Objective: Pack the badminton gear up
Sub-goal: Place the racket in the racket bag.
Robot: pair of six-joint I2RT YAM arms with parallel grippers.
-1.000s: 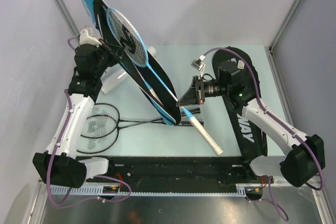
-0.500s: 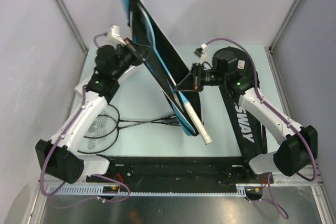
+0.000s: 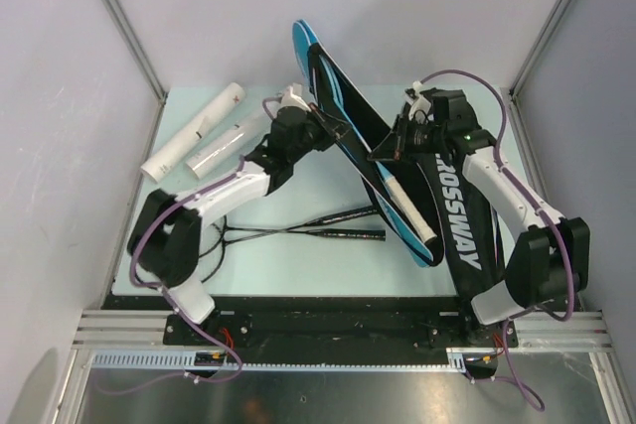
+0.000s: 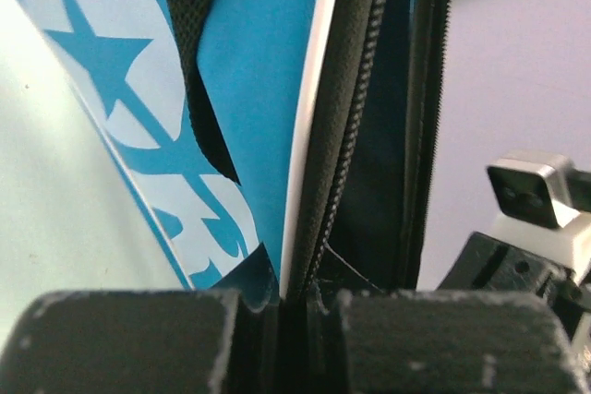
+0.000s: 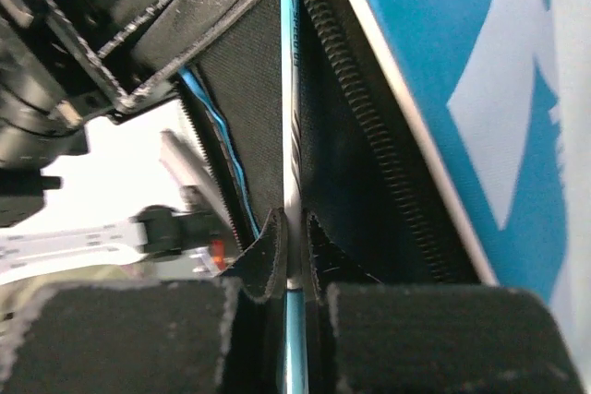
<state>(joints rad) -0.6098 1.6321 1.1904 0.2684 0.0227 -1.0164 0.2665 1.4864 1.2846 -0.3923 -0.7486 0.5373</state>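
The blue-black bag (image 3: 343, 111) stands on edge above the middle of the table, held up between both arms. My left gripper (image 3: 323, 128) is shut on its zipped edge (image 4: 319, 228) from the left; the bag's blue lettered side (image 4: 249, 89) fills that wrist view. My right gripper (image 3: 391, 153) is shut on a racket's thin blue shaft (image 5: 294, 339), with the bag's open mouth (image 5: 268, 246) behind it. This racket's white handle (image 3: 409, 208) lies within the bag's open lower end. Two black rackets lie flat on the table.
Two long white tubes (image 3: 192, 129) (image 3: 221, 149) lie at the back left. A long black cover lettered CROSSWAY (image 3: 455, 215) lies under the right arm. The lying rackets' heads are partly under the left arm. Grey walls close in the back and sides.
Both arms have swung the bag, with the racket in it, from the back left to the centre right. The tubes have come into view. Both grips stay shut.
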